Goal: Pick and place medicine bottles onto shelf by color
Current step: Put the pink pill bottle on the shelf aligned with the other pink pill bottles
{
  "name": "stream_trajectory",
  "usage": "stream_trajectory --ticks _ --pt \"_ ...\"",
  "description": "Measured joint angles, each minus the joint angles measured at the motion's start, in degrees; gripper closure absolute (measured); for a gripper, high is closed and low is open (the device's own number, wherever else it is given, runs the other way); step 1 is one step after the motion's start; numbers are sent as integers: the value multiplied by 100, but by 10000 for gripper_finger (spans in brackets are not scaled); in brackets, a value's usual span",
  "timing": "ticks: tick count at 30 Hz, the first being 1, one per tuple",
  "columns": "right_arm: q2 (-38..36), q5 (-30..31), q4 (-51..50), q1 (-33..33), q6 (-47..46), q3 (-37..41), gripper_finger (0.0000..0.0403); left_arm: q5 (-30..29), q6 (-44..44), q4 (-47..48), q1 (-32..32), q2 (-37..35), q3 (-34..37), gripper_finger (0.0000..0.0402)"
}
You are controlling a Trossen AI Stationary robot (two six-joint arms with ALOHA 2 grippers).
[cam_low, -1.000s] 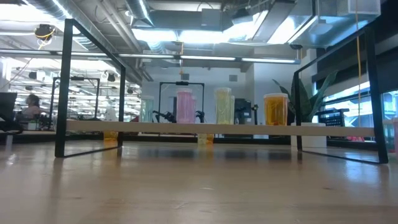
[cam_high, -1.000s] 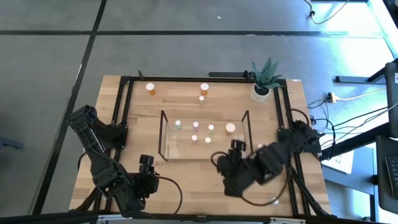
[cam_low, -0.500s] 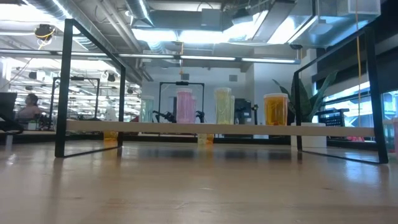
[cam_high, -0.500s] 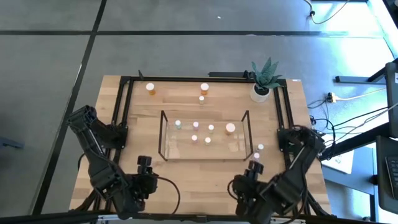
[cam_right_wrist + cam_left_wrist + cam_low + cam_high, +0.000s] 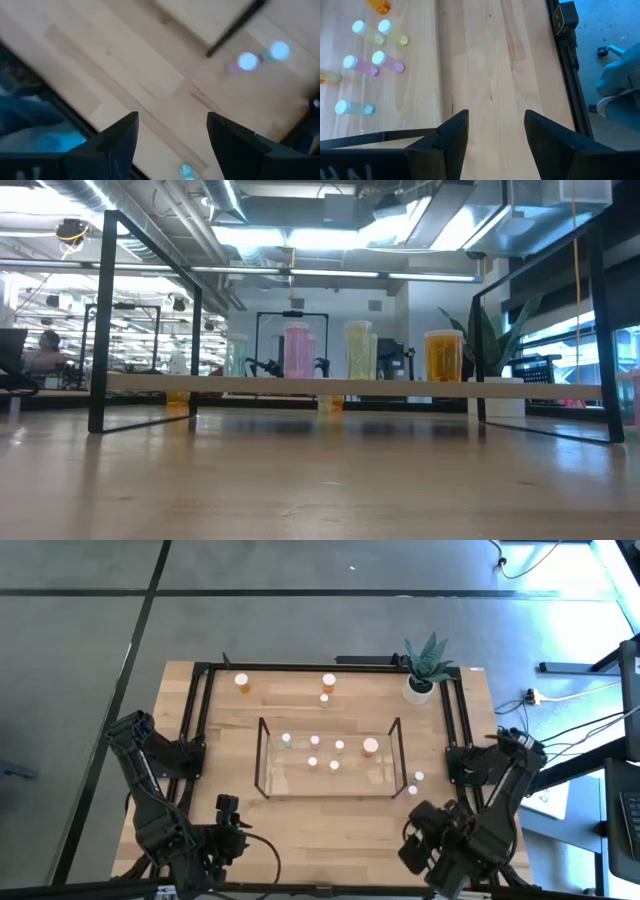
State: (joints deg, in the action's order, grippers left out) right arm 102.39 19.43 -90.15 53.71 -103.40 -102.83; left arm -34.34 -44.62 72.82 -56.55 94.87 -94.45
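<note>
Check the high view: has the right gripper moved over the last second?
Yes. The right gripper has drawn back from the shelf, away from its near right corner, toward the table's near right edge. Its fingers are open and empty.

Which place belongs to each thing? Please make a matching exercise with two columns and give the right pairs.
Things:
1. plant pot
2. shelf
3. left gripper
4. right gripper

Places:
A. middle of the table, with small bottles on it
B. near edge of the table, right side
C. far right corner of the table
D. near edge of the table, left side

Pairs: 1-C, 2-A, 3-D, 4-B
</note>
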Motion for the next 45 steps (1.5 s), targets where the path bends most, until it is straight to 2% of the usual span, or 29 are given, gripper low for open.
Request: stream_trajectory --ticks 4,7,9,19,24,33,36,41,45 --pt "-333 -371 5 -9 -651 607 166 -96 0 -2 -16 0 0 216" --pt "-478 -828 -2 -5 -909 965 166 -106 0 -24 -16 0 0 216" --pt "-479 -915 11 -2 -1024 1098 166 -106 0 -30 -16 2 0 216" --pt "-479 -902 274 -4 -1043 1323 166 -107 0 -46 -9 3 0 216" --pt "-470 -1437 322 -9 -1450 1323 166 -149 0 -46 -9 4 0 216" --pt "-459 -440 32 -277 -2387 1420 166 -279 0 -45 -9 7 0 216" --pt "-466 -461 18 -490 -2172 1669 166 -286 17 -44 -9 7 0 216" --pt "-466 -976 27 -648 -1039 1988 166 -287 20 -44 -9 7 0 216" --pt "-466 -529 112 -637 -75 2042 166 -289 20 -42 -9 7 0 216"
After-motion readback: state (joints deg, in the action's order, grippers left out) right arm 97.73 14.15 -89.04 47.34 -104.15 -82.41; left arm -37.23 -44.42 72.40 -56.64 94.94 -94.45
